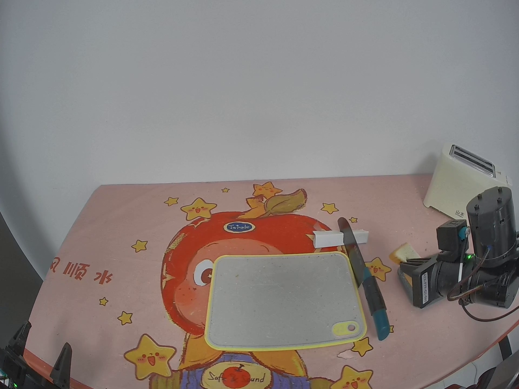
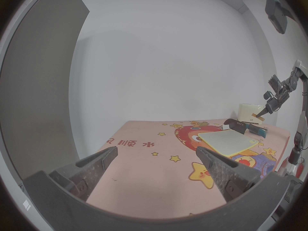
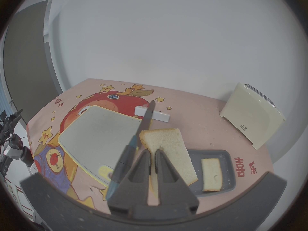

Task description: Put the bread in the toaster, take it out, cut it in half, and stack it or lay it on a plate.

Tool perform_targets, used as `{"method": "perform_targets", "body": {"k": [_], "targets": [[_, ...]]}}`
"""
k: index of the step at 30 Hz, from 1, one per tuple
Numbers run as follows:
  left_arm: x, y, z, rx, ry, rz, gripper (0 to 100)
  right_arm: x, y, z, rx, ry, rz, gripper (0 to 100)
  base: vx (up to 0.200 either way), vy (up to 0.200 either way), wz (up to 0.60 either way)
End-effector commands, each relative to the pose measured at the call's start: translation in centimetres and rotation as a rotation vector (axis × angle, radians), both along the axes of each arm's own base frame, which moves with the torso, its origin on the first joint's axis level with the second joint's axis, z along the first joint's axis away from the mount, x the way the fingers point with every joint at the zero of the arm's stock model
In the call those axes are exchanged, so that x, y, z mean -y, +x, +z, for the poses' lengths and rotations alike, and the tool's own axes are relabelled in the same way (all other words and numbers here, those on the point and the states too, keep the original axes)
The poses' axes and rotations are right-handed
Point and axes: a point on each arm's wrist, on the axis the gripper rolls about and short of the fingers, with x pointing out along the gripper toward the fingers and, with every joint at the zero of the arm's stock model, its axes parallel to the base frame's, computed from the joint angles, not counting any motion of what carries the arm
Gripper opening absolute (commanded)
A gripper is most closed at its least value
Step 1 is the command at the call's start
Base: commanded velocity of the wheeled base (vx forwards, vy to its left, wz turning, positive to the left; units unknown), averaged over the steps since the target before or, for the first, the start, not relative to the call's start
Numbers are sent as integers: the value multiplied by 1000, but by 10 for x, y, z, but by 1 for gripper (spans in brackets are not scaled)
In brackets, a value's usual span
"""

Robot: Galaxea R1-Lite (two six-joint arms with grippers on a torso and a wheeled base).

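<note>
our right claw (image 3: 152, 152) clenches a bread slice (image 3: 170, 145) above the grey tray (image 3: 226, 180), apparently clear of it, near the toaster (image 3: 253, 113); our left claw (image 2: 156, 149) hangs released at the desk's (image 2: 144, 177) near left corner.

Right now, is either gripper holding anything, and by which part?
The right gripper is shut on the bread slice, pinching it at one edge. The left gripper is open and holds nothing.

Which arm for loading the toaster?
Right. The right end effector is shut on the bread slice, and the toaster stands on that side. The left end effector is open, far across the table.
</note>
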Motion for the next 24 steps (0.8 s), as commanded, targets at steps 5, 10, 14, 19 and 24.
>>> {"method": "perform_targets", "body": {"k": [5, 10, 14, 19, 24], "targets": [[0, 1, -5, -17, 2, 1, 100, -1, 1, -2, -7, -5, 1, 0, 0, 0, 0], [0, 1, -5, -17, 2, 1, 100, -1, 1, -2, -7, -5, 1, 0, -120, 0, 0], [0, 1, -5, -17, 2, -1, 100, -1, 1, -1, -5, -3, 1, 0, -200, 0, 0], [0, 1, -5, -17, 2, 1, 100, -2, 2, -3, -12, -8, -1, 0, -80, 0, 0], [0, 1, -5, -17, 2, -1, 100, 6, 14, -6, -14, -22, -73, 0, 0, 0, 0]]}}
